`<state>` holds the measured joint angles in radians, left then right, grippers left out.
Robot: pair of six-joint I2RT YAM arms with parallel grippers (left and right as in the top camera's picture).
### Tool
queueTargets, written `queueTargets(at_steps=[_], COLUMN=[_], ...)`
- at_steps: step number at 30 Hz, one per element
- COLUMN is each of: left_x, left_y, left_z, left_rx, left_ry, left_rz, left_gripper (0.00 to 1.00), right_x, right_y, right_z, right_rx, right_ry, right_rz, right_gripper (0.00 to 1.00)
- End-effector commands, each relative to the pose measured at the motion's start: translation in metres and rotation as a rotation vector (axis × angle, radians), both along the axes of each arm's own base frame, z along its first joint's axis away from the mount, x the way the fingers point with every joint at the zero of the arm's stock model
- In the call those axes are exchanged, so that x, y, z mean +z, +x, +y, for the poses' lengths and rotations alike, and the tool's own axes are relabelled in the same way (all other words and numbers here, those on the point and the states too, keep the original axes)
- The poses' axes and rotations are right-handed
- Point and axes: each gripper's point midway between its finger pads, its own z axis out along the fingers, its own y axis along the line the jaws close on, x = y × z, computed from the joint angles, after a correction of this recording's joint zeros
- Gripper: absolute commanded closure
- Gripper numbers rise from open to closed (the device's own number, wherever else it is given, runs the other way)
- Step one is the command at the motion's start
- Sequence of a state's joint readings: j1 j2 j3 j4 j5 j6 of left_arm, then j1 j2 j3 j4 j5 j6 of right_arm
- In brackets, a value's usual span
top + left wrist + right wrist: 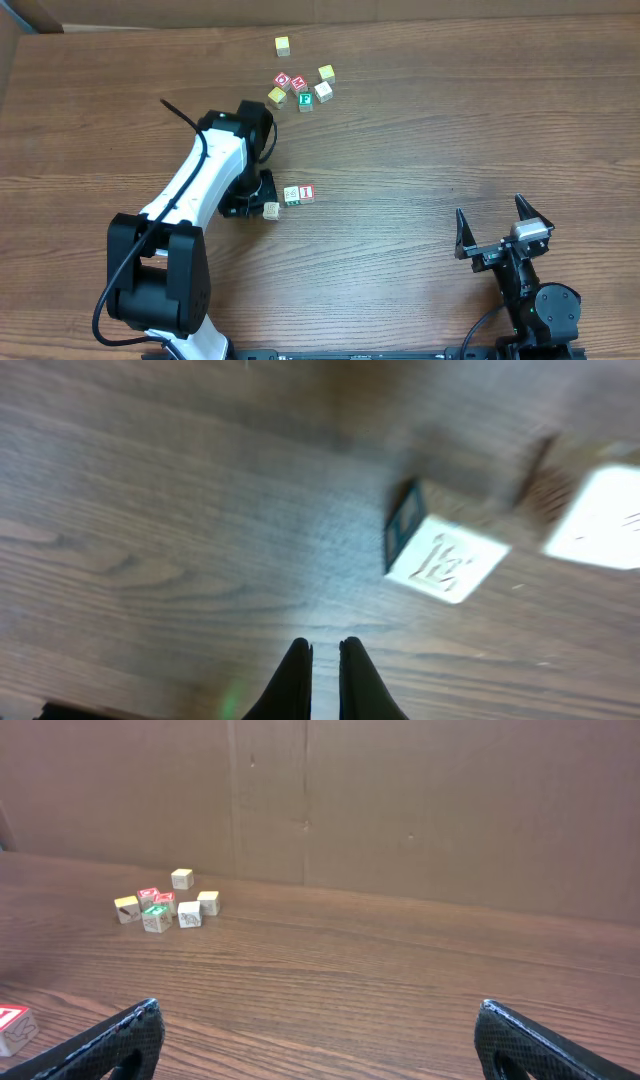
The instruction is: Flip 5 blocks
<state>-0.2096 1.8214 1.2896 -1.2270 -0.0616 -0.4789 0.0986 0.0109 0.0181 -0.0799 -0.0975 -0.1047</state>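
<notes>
The left claw [325,660] is closed on nothing over the tabletop [150,510]; a pale block [445,555] lies to its right; the right claw [490,212] gapes wide, empty.

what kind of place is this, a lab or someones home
Most likely a robotics lab bench, not a home: two robot arms sit at a wood-grain table, a plain cardboard wall backs it, and small alphabet blocks are scattered like test pieces.
</notes>
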Motion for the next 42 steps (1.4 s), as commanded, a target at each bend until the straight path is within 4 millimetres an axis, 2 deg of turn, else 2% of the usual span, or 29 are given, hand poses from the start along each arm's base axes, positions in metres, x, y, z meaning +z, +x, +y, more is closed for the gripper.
queueTargets(at_steps=[1, 7, 15, 27, 42], left_x=[-0.006, -0.025, -0.046, -0.048, -0.048], left_y=[-0.014, -0.021, -0.022, -0.002, 0.008], left_z=[-0.004, -0.017, -0.021, -0.036, -0.038], left_rx=[-0.033, -0.028, -0.041, -0.039, -0.043], left_ry=[-0.029, -0.109, -0.121, -0.195, -0.203], left_rz=[0.023, 0.029, -0.007, -0.086, -0.127], left_gripper=[0.96, 0.96, 0.96, 0.96, 0.96], right_x=[-0.003, -0.003, -0.003, -0.003, -0.003], right_y=[0.0, 0.0, 0.0, 0.0, 0.0], right_z=[-0.001, -0.001, -0.001, -0.001, -0.001], right_rx=[-0.003, -0.003, -0.003, -0.003, -0.003], right_ry=[-0.001, 0.0, -0.001, -0.001, 0.0], right_rz=[-0.001, 0.0, -0.001, -0.001, 0.0], right_gripper=[0.0, 0.0, 0.0, 0.0, 0.0])
